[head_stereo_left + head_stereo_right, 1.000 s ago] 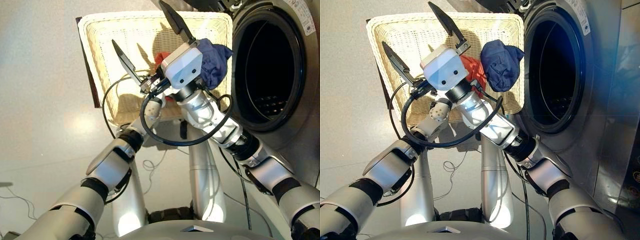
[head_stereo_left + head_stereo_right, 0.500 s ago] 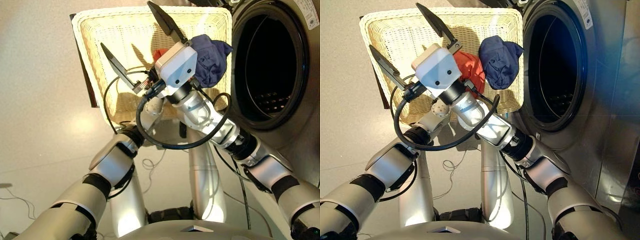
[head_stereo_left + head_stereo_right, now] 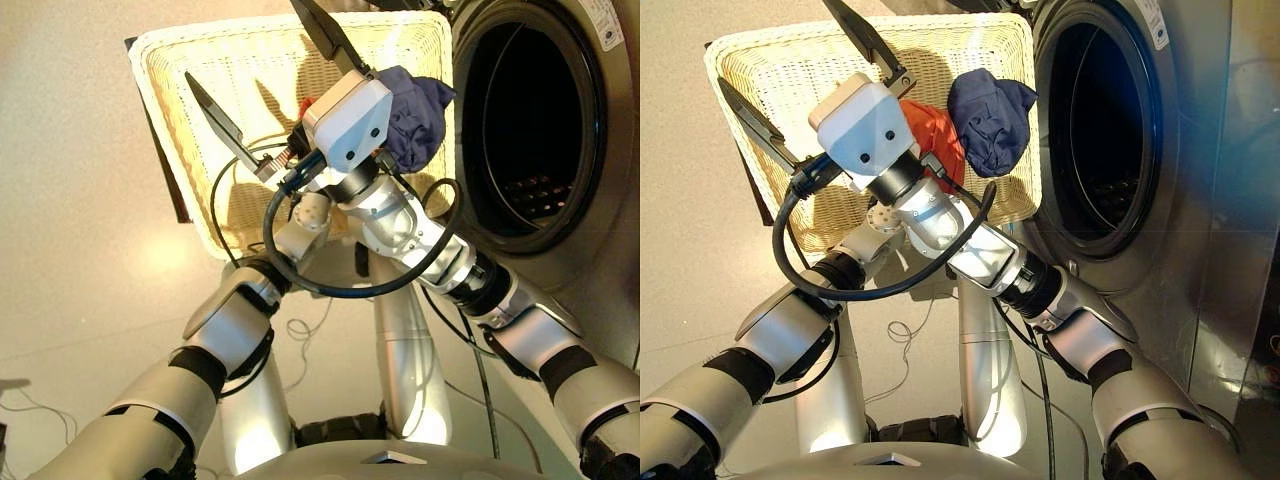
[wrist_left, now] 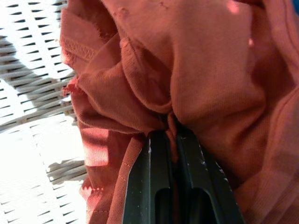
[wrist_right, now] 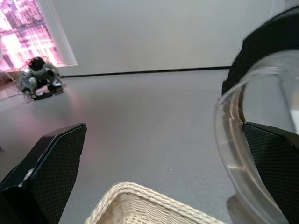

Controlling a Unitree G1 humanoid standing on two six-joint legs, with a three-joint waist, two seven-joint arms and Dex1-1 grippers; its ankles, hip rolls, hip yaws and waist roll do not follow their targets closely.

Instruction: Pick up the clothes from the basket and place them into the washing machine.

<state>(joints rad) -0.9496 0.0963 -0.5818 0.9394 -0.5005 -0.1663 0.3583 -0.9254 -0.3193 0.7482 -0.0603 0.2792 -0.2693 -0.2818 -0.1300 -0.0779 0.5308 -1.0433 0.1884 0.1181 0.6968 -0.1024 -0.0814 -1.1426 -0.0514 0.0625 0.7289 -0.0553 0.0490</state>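
The washing machine (image 3: pixel 1110 150) fills the 3 o'clock side of the head view, its porthole open and the drum dark inside, with no clothes visible in it; the round glass door (image 5: pixel 252 154) shows swung out in the right wrist view. Hard against it, toward 12 o'clock, lies the basket (image 3: pixel 760 70) on the pale floor (image 3: pixel 70 300), a thin cable trailing near the robot's feet.

Over the last second the whole view has slid, so the camera has tilted. Against the basket, though, the right arm has barely moved from beside the dark blue bundle (image 3: pixel 990 120), which lies in the basket's corner nearest the porthole. The orange-red bundle (image 3: pixel 935 135) sits just beside it at 9 o'clock, half hidden under the right wrist.

The right gripper (image 3: pixel 270 85) hangs above the basket with its jaws spread wide, holding nothing. The left gripper (image 4: pixel 174 135) has its jaws nipped tight on a fold of the orange-red bundle, woven wicker showing right beside the cloth. I'd say the grasp is made and the lift is next, with the crossed right arm needing to clear the way. No black bundle is in sight.

Far off, the right wrist view shows a plain wall, a bright window (image 5: pixel 28 32) and a small grey machine (image 5: pixel 39 77) on the floor.
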